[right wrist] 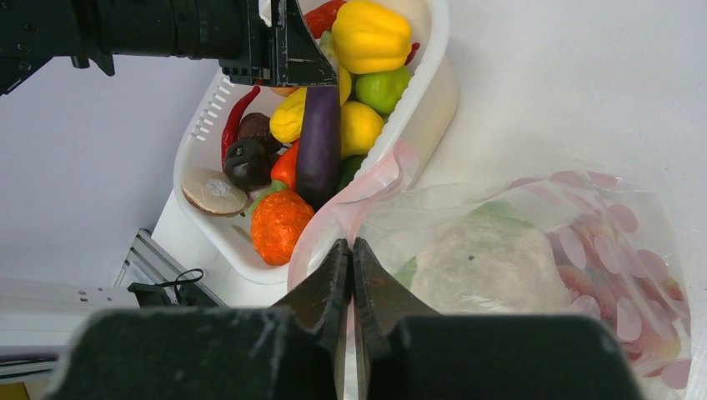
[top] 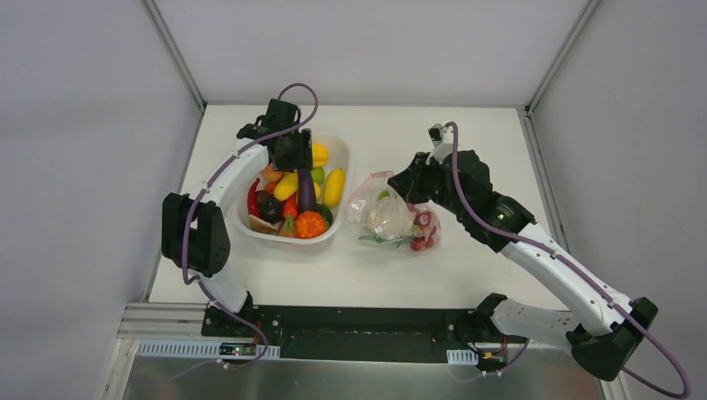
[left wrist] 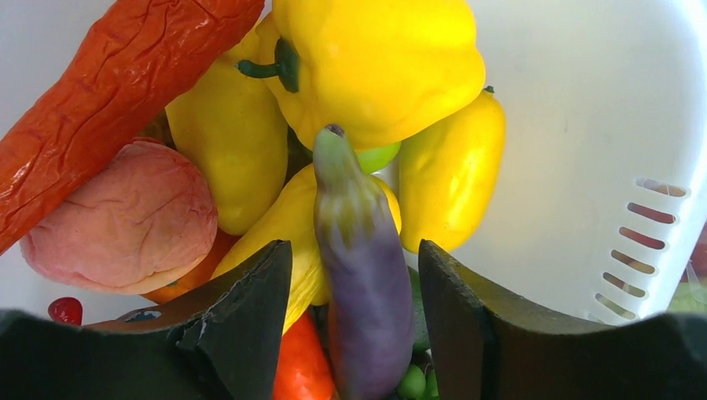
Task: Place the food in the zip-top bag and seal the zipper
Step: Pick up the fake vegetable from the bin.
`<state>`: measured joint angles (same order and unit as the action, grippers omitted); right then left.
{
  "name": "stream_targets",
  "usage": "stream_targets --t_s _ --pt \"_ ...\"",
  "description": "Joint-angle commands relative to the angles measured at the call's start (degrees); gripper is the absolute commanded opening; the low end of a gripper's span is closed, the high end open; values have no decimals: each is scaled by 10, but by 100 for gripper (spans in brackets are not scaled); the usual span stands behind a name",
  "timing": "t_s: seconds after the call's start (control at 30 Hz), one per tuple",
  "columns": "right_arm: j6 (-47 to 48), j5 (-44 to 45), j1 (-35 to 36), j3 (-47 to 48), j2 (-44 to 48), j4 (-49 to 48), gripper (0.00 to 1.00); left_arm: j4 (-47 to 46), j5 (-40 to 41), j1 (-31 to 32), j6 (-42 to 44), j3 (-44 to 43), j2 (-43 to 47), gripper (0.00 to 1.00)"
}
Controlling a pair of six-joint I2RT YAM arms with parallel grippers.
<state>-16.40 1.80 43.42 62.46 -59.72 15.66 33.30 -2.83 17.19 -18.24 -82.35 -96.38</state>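
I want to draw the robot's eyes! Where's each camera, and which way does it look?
Top external: high behind the robot, looking down at the table; shows left arm, right arm, tub, zip-top bag.
Left wrist: on the left arm, looking down into the tub; the open left gripper straddles the eggplant.
Right wrist: on the right arm, looking towards the tub; right gripper shut on the bag's pink edge.
Shared: both wrist views show eggplant and tub.

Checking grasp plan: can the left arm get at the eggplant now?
Probably yes: the left gripper is open, a finger either side of the purple eggplant, which lies uncovered atop the pile in the white tub.
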Motion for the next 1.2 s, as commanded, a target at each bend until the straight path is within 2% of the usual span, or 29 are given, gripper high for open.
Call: stream_targets --t_s 0.0,0.03,0.13,0.23,0.3,0.4,0.57,0.77,1.0,1.17 --pt "0 -9 -4 4 14 -26 5 -3 -2 0 3 -17 -16 57" --pt "-1 -9 -5 1 14 -29 5 -9 2 0 -4 -18 -23 57" --pt "-8 -13 -6 -5 12 -37 5 -17 2 0 -20 -23 -25 46" --pt "-8 -13 -6 2 18 -31 5 -27 6 0 -26 -3 2 20" --pt "-8 -13 -7 -3 26 -36 6 -49 4 0 -32 21 36 9" --pt "-10 -13 -7 -6 24 -35 6 -92 -12 0 -44 62 96 2" --pt "-26 -34 -7 -18 29 -40 6 -135 -13 0 -63 119 189 0" --pt "-35 -25 -9 -28 39 -44 6 -254 -16 2 -104 224 320 0" --pt "-52 -23 -8 -37 41 -55 6 -325 61 13 -140 309 441 0" --pt "-66 -23 -9 -41 43 -61 6 -331 142 29 -165 345 508 0"
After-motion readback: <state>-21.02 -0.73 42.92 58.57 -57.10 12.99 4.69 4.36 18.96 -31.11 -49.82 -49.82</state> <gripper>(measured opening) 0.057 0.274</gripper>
